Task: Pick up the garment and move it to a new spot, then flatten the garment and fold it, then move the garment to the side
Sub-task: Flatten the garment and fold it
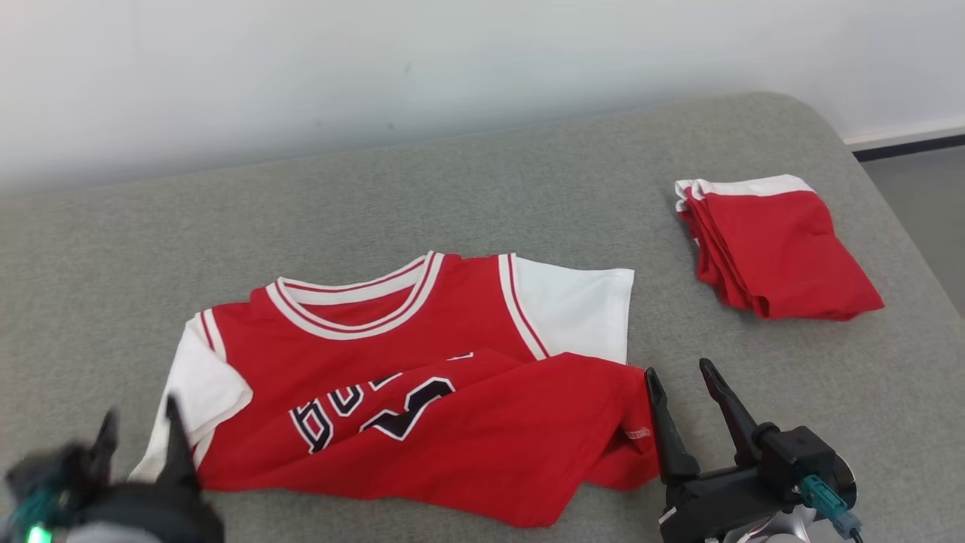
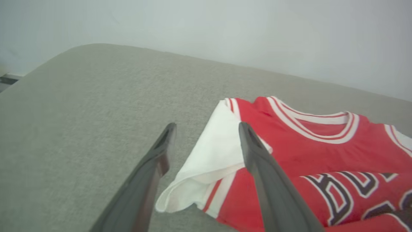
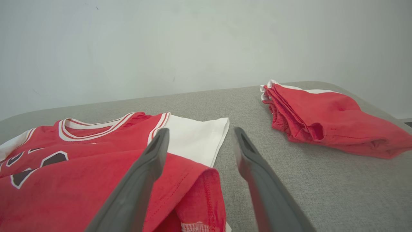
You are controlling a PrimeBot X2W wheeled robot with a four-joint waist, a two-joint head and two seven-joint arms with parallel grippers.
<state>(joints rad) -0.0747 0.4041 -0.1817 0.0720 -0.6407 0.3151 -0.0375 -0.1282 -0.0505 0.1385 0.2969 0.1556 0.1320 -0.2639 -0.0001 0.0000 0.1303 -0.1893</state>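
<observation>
Red shirt [image 1: 422,354] lies half folded on grey mat [image 1: 482,196] w/ L gripper [image 1: 143,407] & R gripper [image 1: 677,367] beside it, both wide open, empty.

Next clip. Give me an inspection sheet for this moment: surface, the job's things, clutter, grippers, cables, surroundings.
Surface: grey cloth-covered table, rounded far right corner.
Job's things: red jersey with white sleeves, collar pointing away from the robot, its lower part folded up over the lettering.
Clutter: folded red garment at the far right, apart from the jersey.
Grippers: left gripper open by the white sleeve, gripping nothing; right gripper open beside the jersey's folded-up right corner, gripping nothing.
Cables: teal plug with a dark lead on the right gripper's body.
Surroundings: pale wall behind the table; floor past its right edge.
</observation>
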